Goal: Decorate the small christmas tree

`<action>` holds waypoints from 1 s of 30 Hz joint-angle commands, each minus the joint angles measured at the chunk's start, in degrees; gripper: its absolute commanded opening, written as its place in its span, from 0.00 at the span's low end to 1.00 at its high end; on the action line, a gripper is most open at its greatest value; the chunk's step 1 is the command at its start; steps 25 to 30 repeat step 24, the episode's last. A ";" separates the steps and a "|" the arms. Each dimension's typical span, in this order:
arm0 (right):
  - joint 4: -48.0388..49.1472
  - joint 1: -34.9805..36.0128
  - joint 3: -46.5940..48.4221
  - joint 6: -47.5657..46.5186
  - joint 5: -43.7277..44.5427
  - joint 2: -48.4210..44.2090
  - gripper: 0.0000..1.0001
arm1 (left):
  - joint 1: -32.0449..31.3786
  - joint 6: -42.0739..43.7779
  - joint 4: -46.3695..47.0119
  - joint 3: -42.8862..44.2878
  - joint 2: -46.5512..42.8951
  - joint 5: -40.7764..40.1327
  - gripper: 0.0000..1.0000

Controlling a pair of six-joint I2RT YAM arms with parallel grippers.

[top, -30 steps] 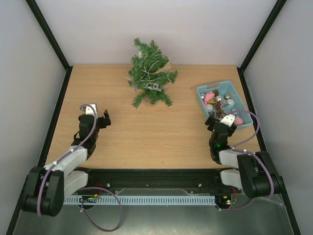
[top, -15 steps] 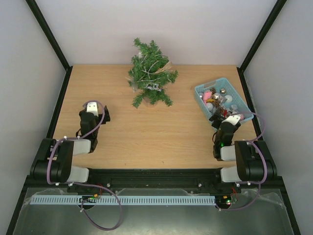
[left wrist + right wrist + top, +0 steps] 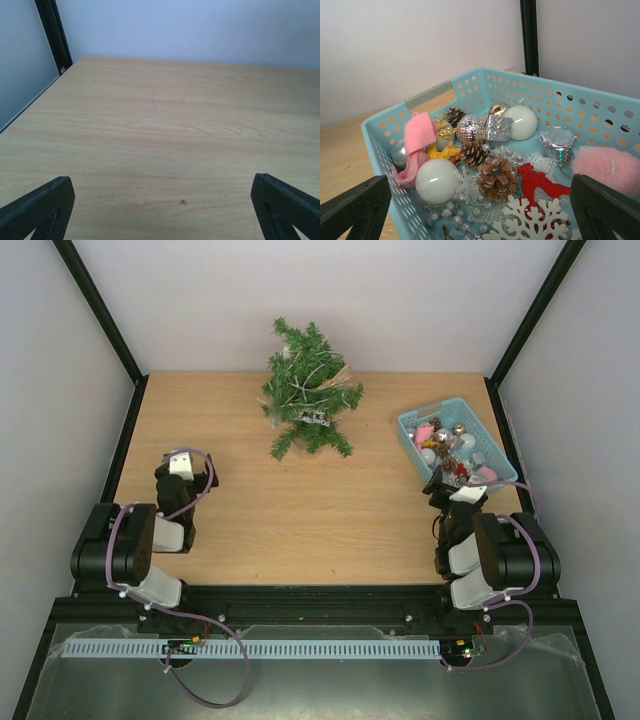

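The small christmas tree (image 3: pixel 308 392) stands at the far middle of the table, dark green and bushy, with pale strands on it. The light-blue basket (image 3: pixel 413 427) of ornaments sits at the right. My right gripper (image 3: pixel 452 483) is open and empty at the basket's near edge. In the right wrist view it (image 3: pixel 480 182) spans the basket (image 3: pixel 385 125), over a pine cone (image 3: pixel 496 177), a white ball (image 3: pixel 436 180) and a red reindeer (image 3: pixel 540 182). My left gripper (image 3: pixel 186 468) is open and empty over bare table at the left, and the left wrist view (image 3: pixel 161 184) shows the same.
Black frame posts (image 3: pixel 100 310) and grey walls close in the table on both sides. The basket also holds a pink felt piece (image 3: pixel 417 137), a gold reindeer (image 3: pixel 442 150), a silver drum (image 3: pixel 559 142), a white snowflake (image 3: pixel 532 220) and a pink pompom (image 3: pixel 607 167).
Both arms still reach out over the table. The left gripper has shifted a little left. The tree has not moved.
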 commanded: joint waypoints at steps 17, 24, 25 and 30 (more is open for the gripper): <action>-20.33 0.19 11.49 -4.86 -13.39 0.93 0.99 | 0.17 -0.88 4.11 1.06 -0.37 1.28 0.99; -20.73 0.22 11.72 -4.80 -13.44 0.96 0.99 | 0.17 -0.86 4.11 1.07 -0.36 1.28 0.99; -20.73 0.22 11.72 -4.80 -13.44 0.96 0.99 | 0.17 -0.86 4.11 1.07 -0.36 1.28 0.99; -20.73 0.22 11.72 -4.80 -13.44 0.96 0.99 | 0.17 -0.86 4.11 1.07 -0.36 1.28 0.99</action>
